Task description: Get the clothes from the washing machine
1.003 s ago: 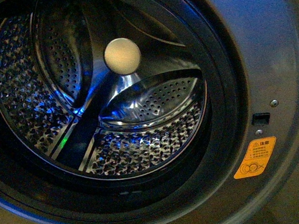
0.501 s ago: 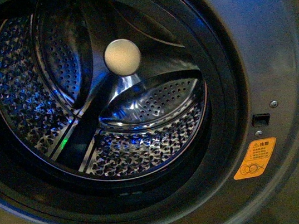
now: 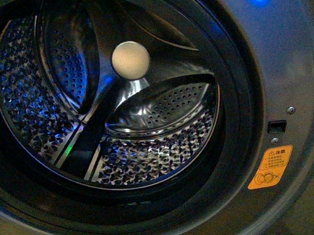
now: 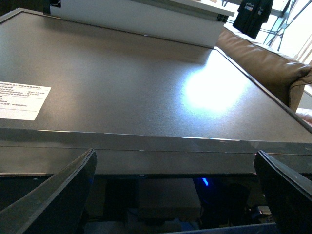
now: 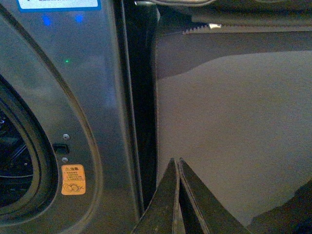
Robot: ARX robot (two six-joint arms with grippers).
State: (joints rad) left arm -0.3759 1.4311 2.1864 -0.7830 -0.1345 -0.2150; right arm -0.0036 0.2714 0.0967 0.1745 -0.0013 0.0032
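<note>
Washing machine [image 3: 288, 44] stood open before me, no clothes visible in its drum [image 3: 109, 113].
My left pincer [image 4: 175, 195] gaped wide above its top; my right pincer [image 5: 176, 195] was closed, empty.

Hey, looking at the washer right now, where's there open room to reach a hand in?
The drum stands open inside the dark door seal, no clothes visible. Its lower perforated wall is bare, below the cream centre disc. Tightest by the raised paddles.

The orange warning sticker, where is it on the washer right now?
In the front view the orange warning sticker sits low on the washing machine front panel, right of the drum opening, just below the small door latch slot.
</note>
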